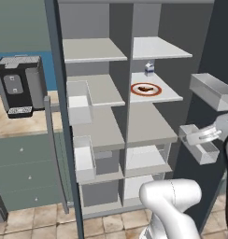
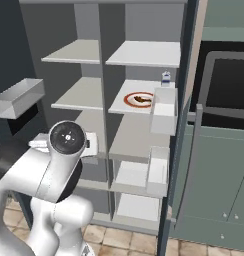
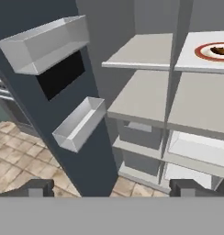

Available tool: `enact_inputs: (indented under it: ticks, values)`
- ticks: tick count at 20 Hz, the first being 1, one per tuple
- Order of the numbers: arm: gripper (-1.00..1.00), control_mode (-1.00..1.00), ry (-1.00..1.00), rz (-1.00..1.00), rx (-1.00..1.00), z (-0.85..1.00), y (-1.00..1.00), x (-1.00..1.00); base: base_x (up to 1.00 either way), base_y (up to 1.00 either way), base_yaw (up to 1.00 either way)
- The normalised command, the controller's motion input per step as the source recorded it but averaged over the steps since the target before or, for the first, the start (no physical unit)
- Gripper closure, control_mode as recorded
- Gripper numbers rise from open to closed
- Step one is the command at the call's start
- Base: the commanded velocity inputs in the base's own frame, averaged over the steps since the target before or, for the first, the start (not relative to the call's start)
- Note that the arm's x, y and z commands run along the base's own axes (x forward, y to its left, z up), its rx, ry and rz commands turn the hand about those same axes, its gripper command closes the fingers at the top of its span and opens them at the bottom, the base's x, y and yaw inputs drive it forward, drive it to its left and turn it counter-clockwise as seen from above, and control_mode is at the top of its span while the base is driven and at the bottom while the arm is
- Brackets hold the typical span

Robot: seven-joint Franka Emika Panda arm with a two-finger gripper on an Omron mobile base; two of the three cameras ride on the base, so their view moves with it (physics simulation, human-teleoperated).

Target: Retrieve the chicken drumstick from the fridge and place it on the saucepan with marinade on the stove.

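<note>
Flat, even rendered light, moderately bright; no visible lamp. Fridge interior: pale shelves lit evenly, soft darker bands under each shelf and along the centre divider. No hard cast shadows, no glare. Upper left of the right base view is dim, the dark door panel nearly black. White arm shows smooth shading, mild highlights. All three views soft, low resolution, slightly jagged edges; no motion blur, no edge distortion.

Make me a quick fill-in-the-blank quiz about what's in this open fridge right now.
1. The fridge doors stand ____.
2. The drumstick lies on a red-rimmed ____.
3. Behind that plate stands a small ____.
4. The gripper jaws are ____ and hold nothing.

Missing words: open; plate; carton; open
</note>
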Motion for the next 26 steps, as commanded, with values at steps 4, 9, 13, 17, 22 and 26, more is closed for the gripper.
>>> enact_inputs:
  ticks: [4, 9, 13, 17, 22, 26]
  values:
    - [-1.00, -1.00, 0.03, -0.34, 0.09, 0.00, 0.14, -0.25, 0.00, 0.00, 0.00]
    - [-1.00, -1.00, 0.06, -0.28, -0.02, -0.02, 0.00, -0.10, 0.00, 0.00, 0.00]
    - [-1.00, -1.00, 0.00, -0.06, -0.13, -0.23, -0.20, 0.00, 0.00, 0.00, 0.00]
    - [-1.00, -1.00, 0.03, 0.00, -0.16, -0.12, -0.22, -0.04, 0.00, 0.00, 0.00]
    - [-1.00, -1.00, 0.04, 0.00, -0.11, -0.11, -0.08, -0.07, 0.00, 0.00, 0.00]
    - [-1.00, -1.00, 0.00, 0.00, 0.00, -0.08, 0.16, 0.00, 0.00, 0.00, 0.00]
